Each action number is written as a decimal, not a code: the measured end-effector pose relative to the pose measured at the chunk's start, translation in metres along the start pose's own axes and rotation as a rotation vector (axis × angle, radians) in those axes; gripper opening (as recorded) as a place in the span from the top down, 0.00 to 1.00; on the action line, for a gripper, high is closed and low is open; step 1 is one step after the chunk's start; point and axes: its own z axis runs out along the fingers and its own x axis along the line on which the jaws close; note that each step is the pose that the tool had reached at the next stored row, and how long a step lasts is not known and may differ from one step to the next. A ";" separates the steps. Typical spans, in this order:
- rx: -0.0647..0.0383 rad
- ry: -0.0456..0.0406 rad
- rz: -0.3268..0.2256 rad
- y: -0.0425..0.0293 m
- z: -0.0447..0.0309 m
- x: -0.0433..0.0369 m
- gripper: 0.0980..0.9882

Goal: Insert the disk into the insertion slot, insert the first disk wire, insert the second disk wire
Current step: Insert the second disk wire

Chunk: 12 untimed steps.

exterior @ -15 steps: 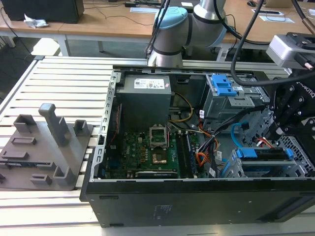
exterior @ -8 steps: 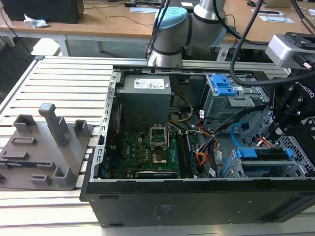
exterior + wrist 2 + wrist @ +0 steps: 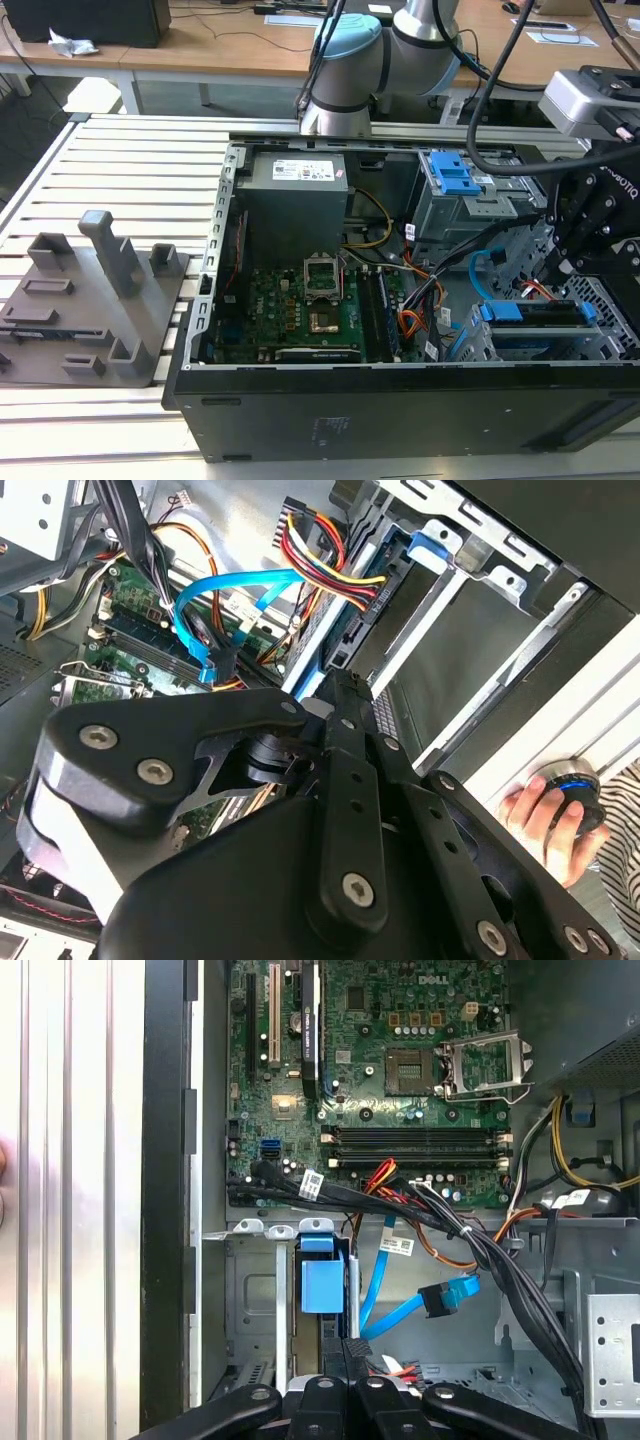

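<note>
The disk [image 3: 530,312], in its bright blue carrier, sits on edge inside the insertion slot [image 3: 520,347], the low grey cage at the case's corner on the exterior view's right. In the first wrist view the carrier's blue tab [image 3: 320,1285] shows in the cage [image 3: 250,1300]. My gripper [image 3: 556,274] hangs just above the disk's end, fingers together [image 3: 345,1348] [image 3: 336,680] with nothing seen between them. The second disk wire [image 3: 480,268] [image 3: 385,1272] [image 3: 230,585] loops free, its black plug unattached. The first disk wire [image 3: 537,291] [image 3: 395,1366] lies close beside the fingertips.
A taller grey bay with a blue latch [image 3: 455,175] stands behind the cage. Thick black cables [image 3: 480,1250] and an orange bundle [image 3: 412,322] cross between motherboard [image 3: 300,310] and cage. A grey fixture [image 3: 100,300] sits outside the case. A person's hand [image 3: 545,815] holds a round knob.
</note>
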 end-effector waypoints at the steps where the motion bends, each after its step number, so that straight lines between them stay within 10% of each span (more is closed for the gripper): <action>1: 0.000 0.0000 0.000 0.0000 0.0000 0.0000 0.98; 4: 0.000 -0.0001 0.000 0.0001 0.0000 0.0000 0.70; 12: 0.000 0.0000 0.000 0.0004 -0.0002 -0.0101 0.70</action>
